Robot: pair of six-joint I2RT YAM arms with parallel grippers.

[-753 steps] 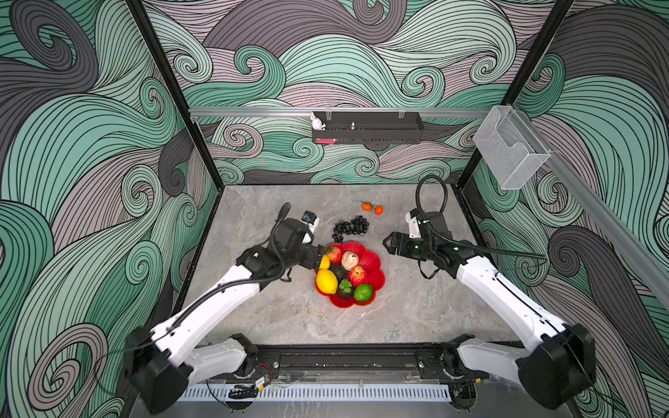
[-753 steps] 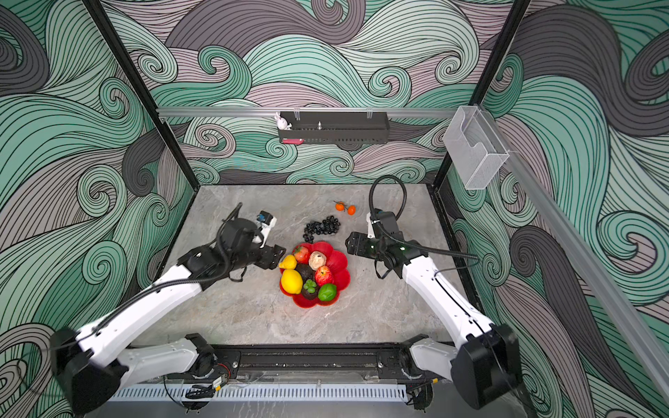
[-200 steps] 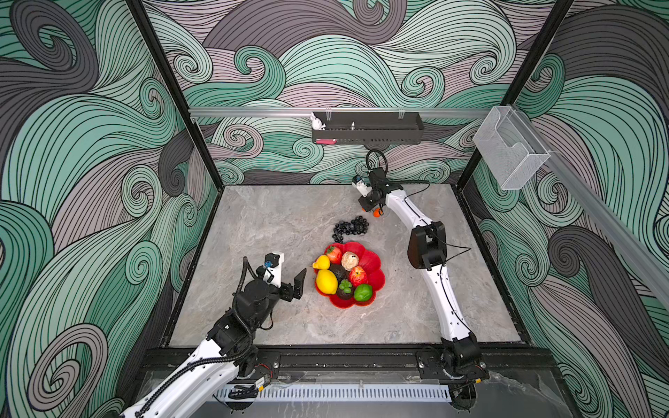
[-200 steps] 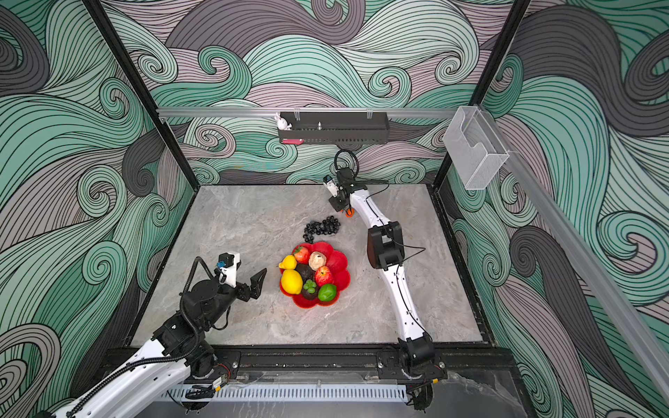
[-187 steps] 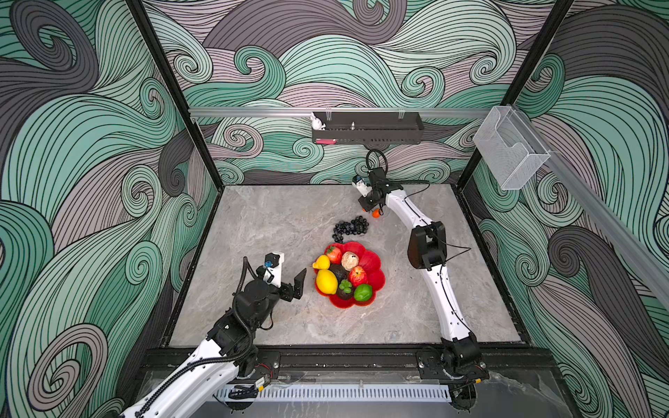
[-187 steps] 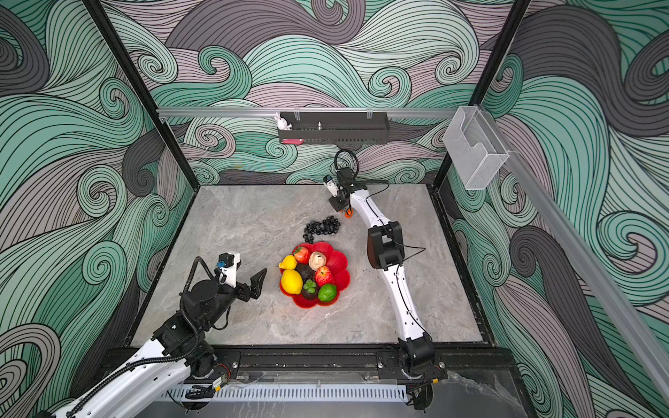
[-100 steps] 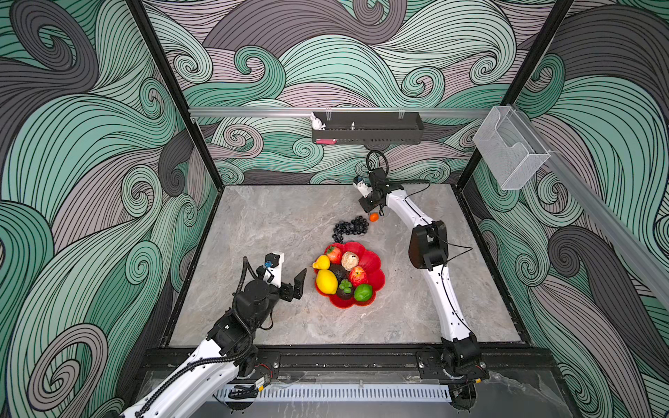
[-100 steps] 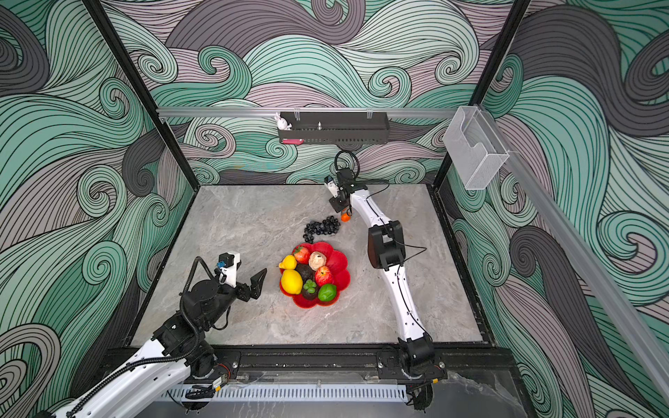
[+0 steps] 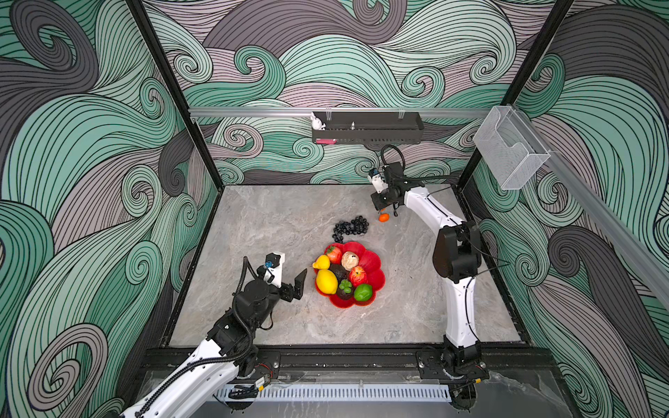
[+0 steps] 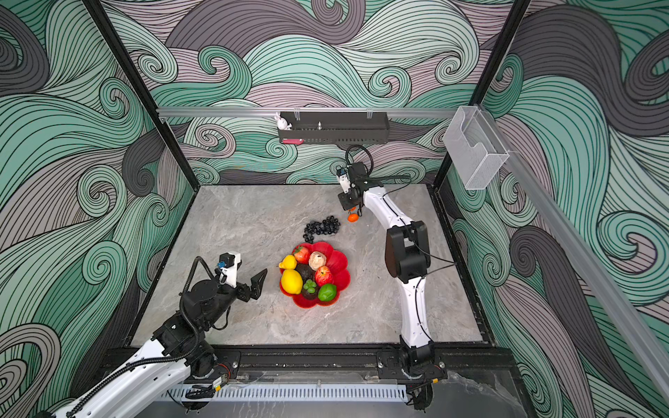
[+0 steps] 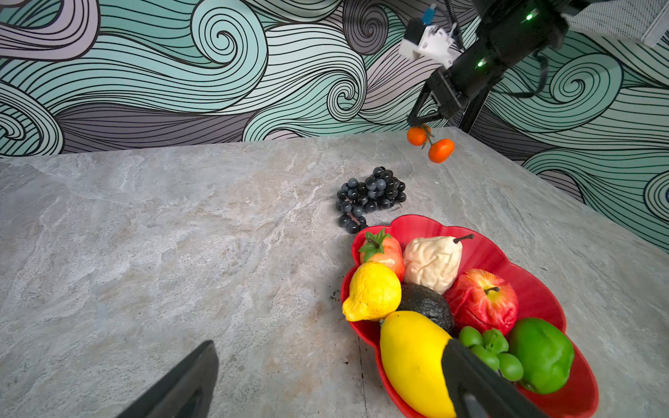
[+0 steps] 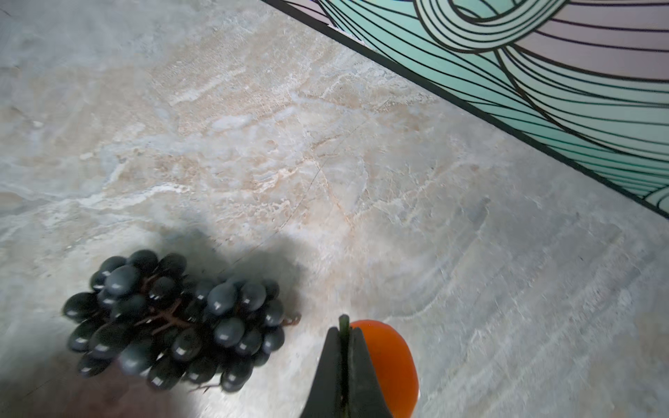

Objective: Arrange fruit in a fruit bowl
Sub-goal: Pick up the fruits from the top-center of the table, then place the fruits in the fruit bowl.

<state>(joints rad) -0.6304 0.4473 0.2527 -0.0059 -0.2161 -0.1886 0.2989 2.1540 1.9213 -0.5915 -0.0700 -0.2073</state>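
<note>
Nearest the robot's base, at about 9 o'clock from the fruit bowl (image 9: 376, 260), the left gripper (image 11: 329, 345) hovers well above the table just beside the rim, its fingers spread wide with nothing between them. Inside the bowl, two lemons (image 9: 327, 280) fill the 9 o'clock side, a lime (image 9: 363, 292) sits at 5 o'clock, and the other fruit crowds the middle. Only the lobes from 1 to 3 o'clock show bare red. Just past the rim at 12 o'clock, the grape bunch (image 9: 349, 228) lies on the table (image 9: 260, 231). Farther out, near 1 o'clock, the right gripper (image 12: 344, 336) has its fingers pressed together on the thin green stem (image 12: 344, 324) joining the two tangerines (image 11: 440, 150), which dangle beneath it; whether they hang clear of the table I cannot tell for sure. That pinch looks like the weak point. The stem is slim and the pair hangs free, so a quick swing toward the bowl could set them swaying and pull the stem out. A low path could also drag them across the grapes and scatter the bunch. With so little room left, a release from too high or onto the piled fruit could send them rolling over the shallow rim. The bare lobes look like the safer landing.
</note>
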